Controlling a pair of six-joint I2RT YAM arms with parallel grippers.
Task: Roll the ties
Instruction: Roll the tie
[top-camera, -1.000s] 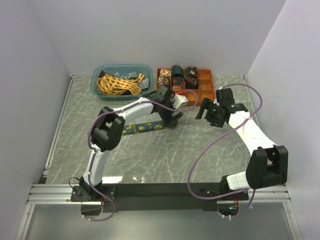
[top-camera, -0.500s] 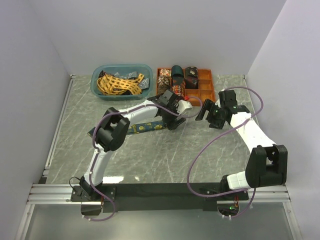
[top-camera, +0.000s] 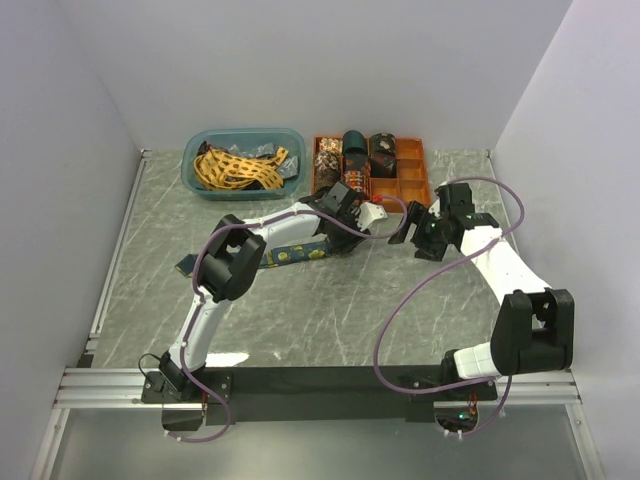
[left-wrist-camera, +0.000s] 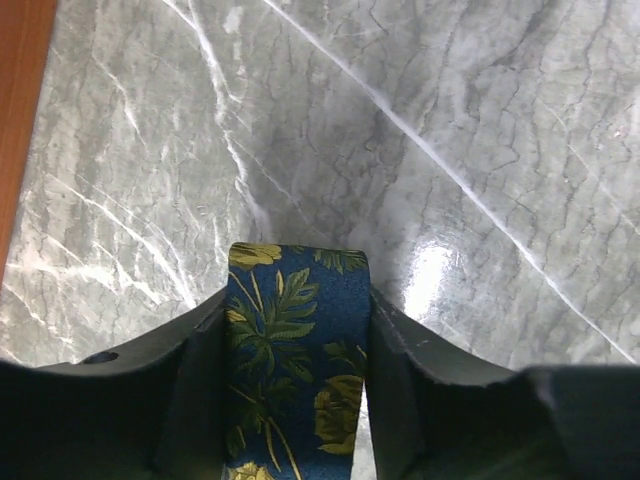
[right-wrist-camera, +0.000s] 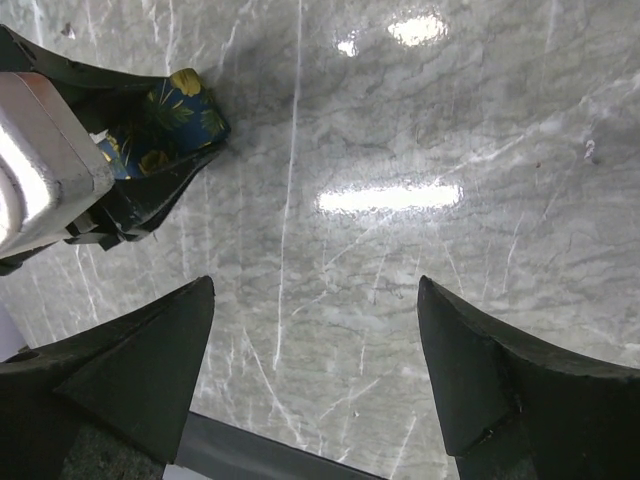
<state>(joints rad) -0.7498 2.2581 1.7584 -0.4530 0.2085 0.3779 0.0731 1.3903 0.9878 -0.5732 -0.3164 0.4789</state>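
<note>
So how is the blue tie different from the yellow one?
The blue tie lies stretched flat on the table, its end between the jaws of the left gripper; the yellow tie sits bunched in the bin, untouched. Blue has gold leaves; yellow has dark lattice. Both are patterned and unrolled.

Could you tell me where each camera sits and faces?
Top external: above, behind the bases, facing down at the table; both arms show.
Left wrist: faces down past the left gripper, closing on the blue floral tie.
Right wrist: faces down past the open right gripper.
Shared: right wrist also sees that gripper and tie.
</note>
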